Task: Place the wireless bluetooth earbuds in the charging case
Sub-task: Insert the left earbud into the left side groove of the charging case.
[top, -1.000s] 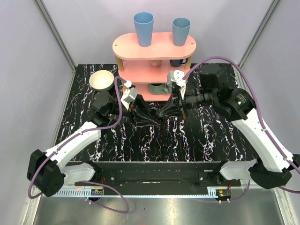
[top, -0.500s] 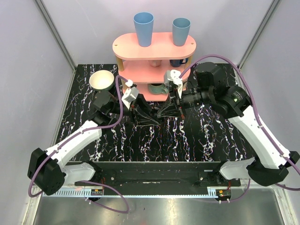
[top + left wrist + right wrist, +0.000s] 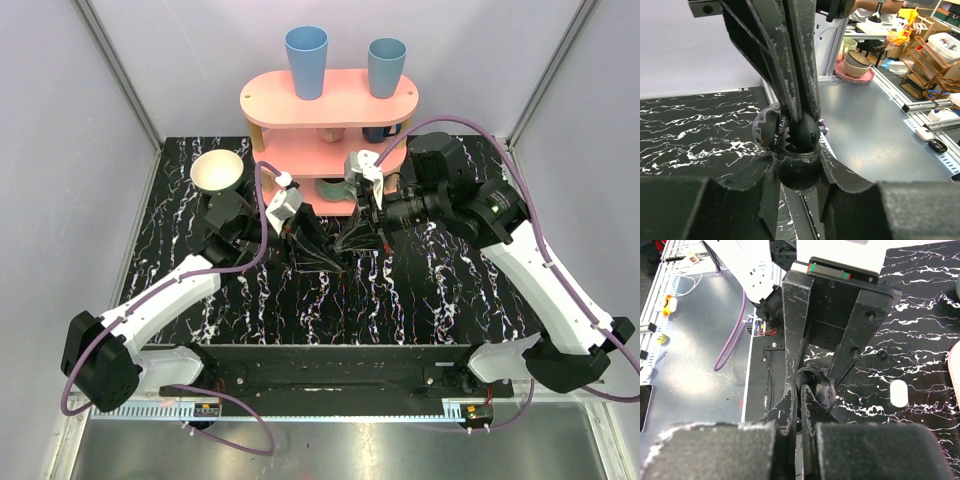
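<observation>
While both arms lean in over the middle of the black, white-veined surface [image 3: 420, 300], the overhead view puts the left claw [image 3: 328, 260] and right claw [image 3: 345, 243] tip to tip, just in front of the pink shelf [image 3: 330, 150]. Nothing white shows between them from up there.

From the left wrist, the left claw's scuffed matte-black fingers are clenched round a dark rounded lump [image 3: 796, 167]. It is the charging case. The right claw's long, tapering fingers come down from above, pressed together, and meet that lump.

From the right wrist, the right claw's fingers are drawn in with only a sliver between them. Whether anything tiny is pinched there is not visible. Another thing lies flat on the surface off to one side, apart from both claws: a small, smooth white oblong with rounded ends. The earbuds cannot be made out in any view.

Two things look risky. With the tips crowded this closely, one claw could knock or jam against the other. The case is slick plastic held in the left claw's fingers well above the surface, so an off-centre touch could turn it in their grip. A dropped earbud would also be hard to find among the white streaks.
</observation>
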{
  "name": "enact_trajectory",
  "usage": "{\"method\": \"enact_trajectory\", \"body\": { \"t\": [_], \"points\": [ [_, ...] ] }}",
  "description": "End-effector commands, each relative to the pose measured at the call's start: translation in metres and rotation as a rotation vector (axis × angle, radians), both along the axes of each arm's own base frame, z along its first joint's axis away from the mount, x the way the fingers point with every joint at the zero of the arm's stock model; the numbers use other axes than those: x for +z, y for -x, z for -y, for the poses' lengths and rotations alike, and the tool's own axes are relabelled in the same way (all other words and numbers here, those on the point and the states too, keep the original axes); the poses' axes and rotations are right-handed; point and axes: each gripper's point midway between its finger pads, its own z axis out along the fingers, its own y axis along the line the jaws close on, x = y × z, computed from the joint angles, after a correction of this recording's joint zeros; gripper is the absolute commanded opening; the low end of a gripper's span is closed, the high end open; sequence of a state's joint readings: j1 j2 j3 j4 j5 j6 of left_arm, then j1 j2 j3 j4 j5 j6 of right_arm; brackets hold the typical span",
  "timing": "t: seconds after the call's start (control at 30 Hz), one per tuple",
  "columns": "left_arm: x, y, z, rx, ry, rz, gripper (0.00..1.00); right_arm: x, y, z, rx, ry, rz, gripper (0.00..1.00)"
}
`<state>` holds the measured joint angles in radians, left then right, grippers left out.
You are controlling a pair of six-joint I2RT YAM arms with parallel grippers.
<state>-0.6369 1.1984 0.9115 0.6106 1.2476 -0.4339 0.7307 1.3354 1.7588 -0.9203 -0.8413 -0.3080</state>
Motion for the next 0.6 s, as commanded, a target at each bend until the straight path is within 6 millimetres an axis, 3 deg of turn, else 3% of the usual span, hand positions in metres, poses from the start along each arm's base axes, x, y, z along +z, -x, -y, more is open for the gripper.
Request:
{"method": "enact_trajectory", "body": {
  "t": [0.0, 0.2, 0.57],
  "points": [
    [0.025, 0.008, 0.001, -0.041, 0.048, 0.084, 0.0, 0.001, 0.002, -0.005, 0.034, 0.007, -0.015, 0.0],
    [0.029, 0.011, 0.001, -0.051, 0.055, 0.096, 0.0, -0.014, -0.005, -0.002, -0.002, 0.077, -0.036, 0.0],
    [0.029, 0.01, 0.001, -0.04, 0.058, 0.101, 0.0, -0.013, -0.002, 0.004, -0.005, 0.111, -0.039, 0.0]
  ]
}}
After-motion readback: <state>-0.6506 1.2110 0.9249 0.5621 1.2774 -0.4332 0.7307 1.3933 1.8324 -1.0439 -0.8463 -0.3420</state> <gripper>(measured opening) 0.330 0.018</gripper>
